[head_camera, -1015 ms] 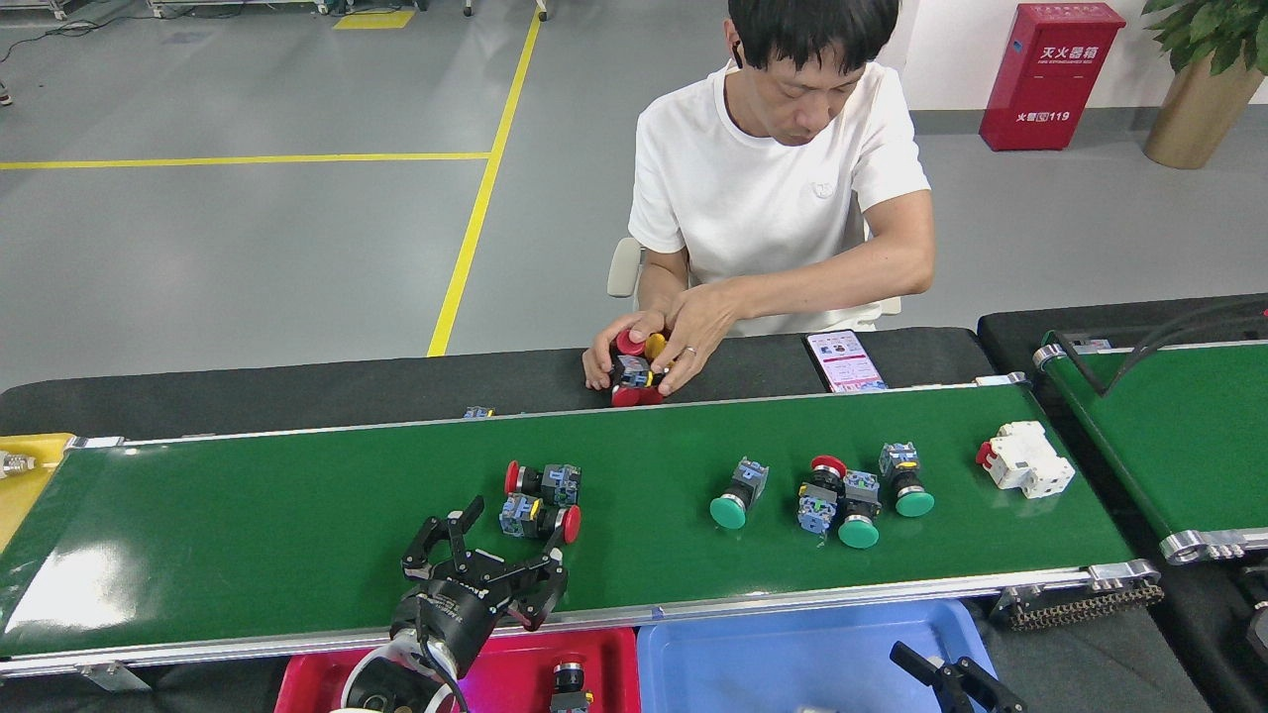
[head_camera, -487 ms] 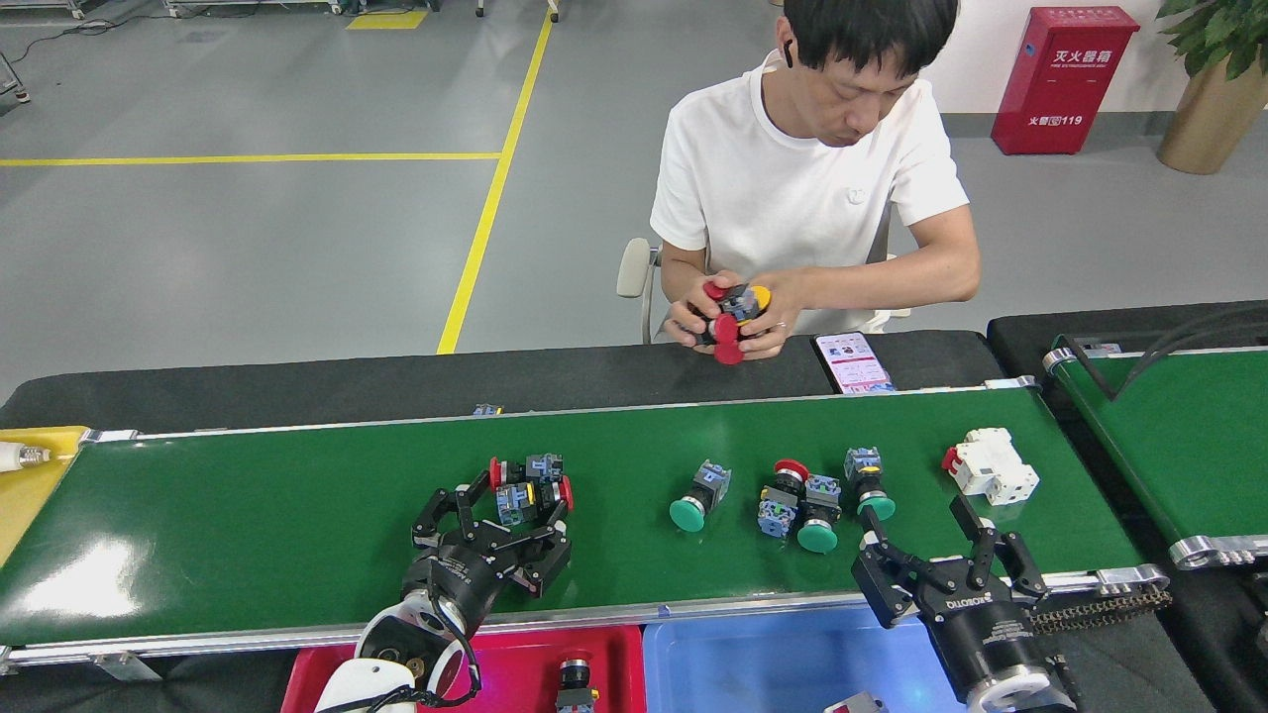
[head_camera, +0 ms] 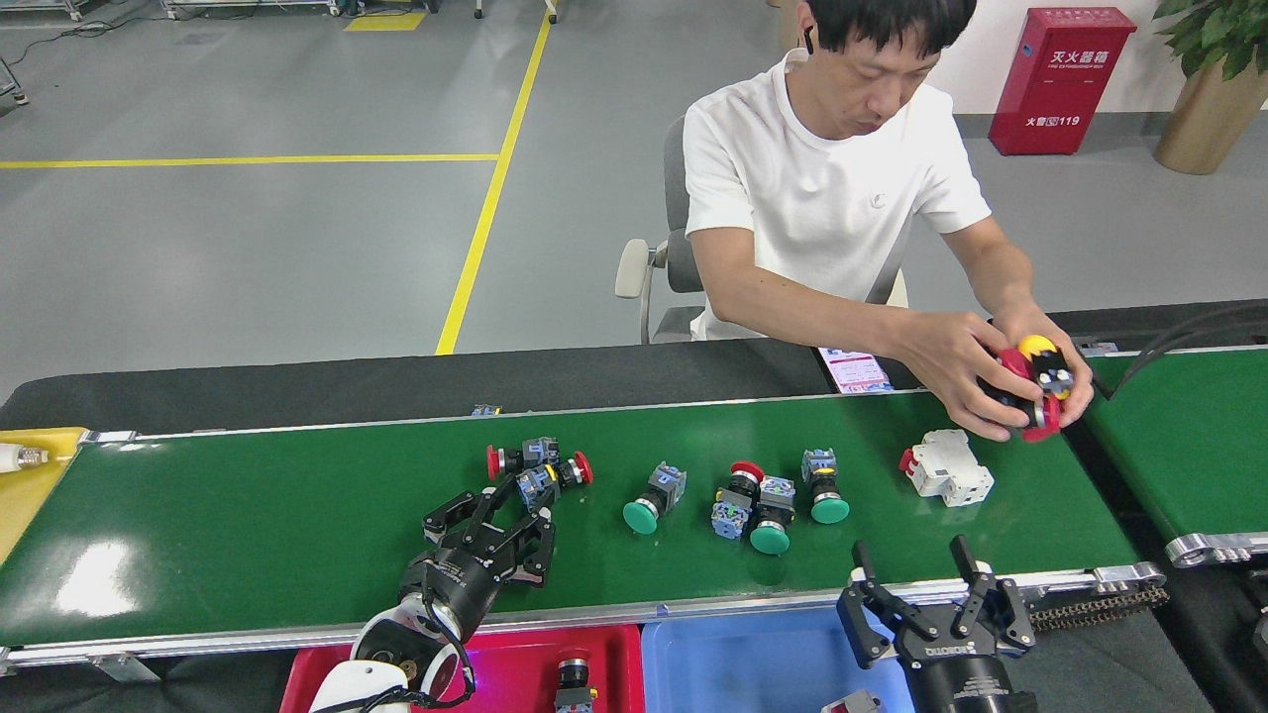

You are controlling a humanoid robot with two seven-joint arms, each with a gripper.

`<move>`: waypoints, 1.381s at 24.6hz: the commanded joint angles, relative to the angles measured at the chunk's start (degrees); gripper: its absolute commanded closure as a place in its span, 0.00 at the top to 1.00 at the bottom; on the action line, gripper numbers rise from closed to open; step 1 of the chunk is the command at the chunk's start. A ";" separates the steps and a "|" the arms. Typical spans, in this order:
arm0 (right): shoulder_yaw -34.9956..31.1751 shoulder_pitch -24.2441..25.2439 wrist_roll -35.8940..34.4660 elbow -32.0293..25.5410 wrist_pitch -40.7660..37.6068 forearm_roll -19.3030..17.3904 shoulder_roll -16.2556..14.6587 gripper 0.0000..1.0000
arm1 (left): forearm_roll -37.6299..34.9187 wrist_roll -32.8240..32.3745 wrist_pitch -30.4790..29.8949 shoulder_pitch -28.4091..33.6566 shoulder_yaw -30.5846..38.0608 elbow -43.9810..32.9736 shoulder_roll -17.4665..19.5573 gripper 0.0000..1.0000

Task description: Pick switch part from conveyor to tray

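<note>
Since half a second earlier the conveyor under the red switch pair had run leftward, so the spread left gripper needed to lead them before closing, while the right gripper waited spread.

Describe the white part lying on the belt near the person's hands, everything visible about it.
The white switch part is a blocky breaker-like unit of what looks like white plastic, with stepped ridges on top and a small red piece at its left end. It lies on the conveyor near the belt's right end, turned at a slant. It stands apart from the green-capped buttons to its left. The person's hands hold other parts just above and behind it, not touching it. Neither gripper touches it.
</note>
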 commanded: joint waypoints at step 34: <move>14.89 -8.85 14.17 1.28 -11.44 -9.32 0.96 0.06 | 3.76 9.57 -6.43 42.14 17.00 -32.78 6.71 1.00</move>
